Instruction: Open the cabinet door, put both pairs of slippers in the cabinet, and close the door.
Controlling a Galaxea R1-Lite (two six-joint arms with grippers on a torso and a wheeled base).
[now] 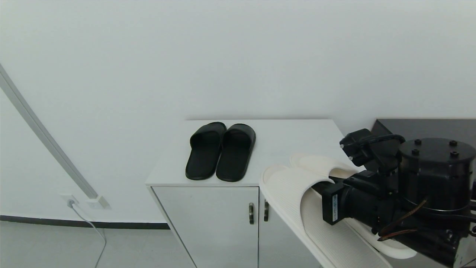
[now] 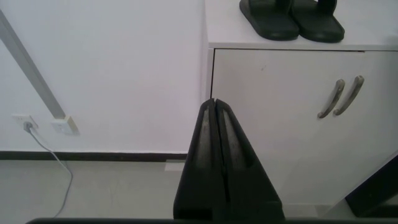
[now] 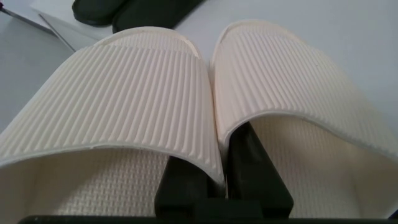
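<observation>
A pair of black slippers (image 1: pixel 220 150) (image 2: pixel 292 15) (image 3: pixel 134 9) lies side by side on top of the white cabinet (image 1: pixel 293 136). Both cabinet doors (image 1: pixel 208 223) are closed, their two handles (image 1: pixel 258 212) (image 2: pixel 341 96) meeting at the middle. My right gripper (image 1: pixel 320 186) (image 3: pixel 225 163) is shut on the inner walls of a pair of white ribbed slippers (image 1: pixel 293 193) (image 3: pixel 205 106), held together and tilted over the cabinet's front right corner. My left gripper (image 2: pixel 215 109) is shut and empty, low in front of the cabinet's left door.
A wall socket with a white cable (image 1: pixel 70 203) (image 2: pixel 25 124) sits low on the wall left of the cabinet, under a slanted grey trunking (image 1: pixel 37 130). A dark surface (image 1: pixel 427 126) stands right of the cabinet. Bare floor lies to the left.
</observation>
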